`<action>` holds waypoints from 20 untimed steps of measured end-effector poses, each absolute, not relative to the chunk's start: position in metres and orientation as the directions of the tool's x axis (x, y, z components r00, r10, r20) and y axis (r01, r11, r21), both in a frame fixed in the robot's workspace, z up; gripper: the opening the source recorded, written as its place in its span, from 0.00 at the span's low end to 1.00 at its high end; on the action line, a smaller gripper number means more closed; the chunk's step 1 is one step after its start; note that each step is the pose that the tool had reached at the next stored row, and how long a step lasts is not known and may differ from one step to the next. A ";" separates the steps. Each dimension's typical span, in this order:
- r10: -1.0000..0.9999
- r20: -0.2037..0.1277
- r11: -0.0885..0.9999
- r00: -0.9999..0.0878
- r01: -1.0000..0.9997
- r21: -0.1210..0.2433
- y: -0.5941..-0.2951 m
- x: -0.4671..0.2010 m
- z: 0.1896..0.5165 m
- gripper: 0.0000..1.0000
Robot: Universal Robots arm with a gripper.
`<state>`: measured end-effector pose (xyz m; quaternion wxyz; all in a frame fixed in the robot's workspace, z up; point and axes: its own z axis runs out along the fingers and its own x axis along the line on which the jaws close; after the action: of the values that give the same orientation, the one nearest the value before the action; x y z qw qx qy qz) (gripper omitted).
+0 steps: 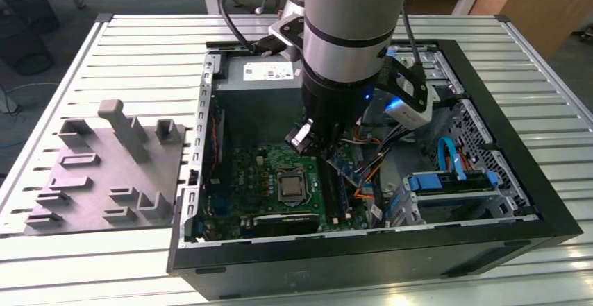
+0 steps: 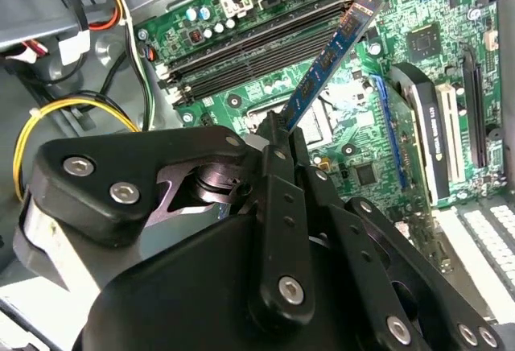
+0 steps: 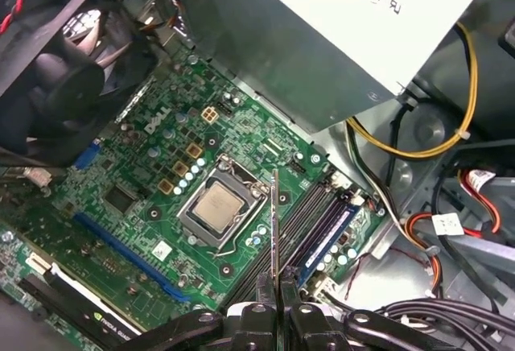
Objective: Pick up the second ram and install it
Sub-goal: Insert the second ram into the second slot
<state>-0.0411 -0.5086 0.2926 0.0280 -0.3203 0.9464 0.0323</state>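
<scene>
The exterior view looks steeply down on the open computer case (image 1: 371, 254) and surface (image 1: 139, 42). Both wrist views look past the gripper (image 3: 278, 286) at the motherboard (image 3: 145, 150) from close above, each at a different angle.

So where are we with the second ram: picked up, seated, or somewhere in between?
Pickup looks done: the tool is shut on the second ram and holds it above the motherboard. A blue module seems already seated beside the free memory slots. What is left is seating: the second ram is not yet in a slot and hangs over the board near them.
</scene>
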 end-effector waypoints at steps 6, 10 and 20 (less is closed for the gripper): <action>-0.566 -0.074 0.821 -0.821 -0.570 0.043 -0.509 -0.041 0.293 0.14; -0.540 -0.074 0.838 -0.839 -0.543 0.043 -0.509 -0.041 0.293 0.14; -0.472 -0.074 0.879 -0.879 -0.475 0.043 -0.509 -0.041 0.292 0.14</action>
<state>-0.0411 -0.5086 0.2925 0.0305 -0.2444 0.9687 0.0300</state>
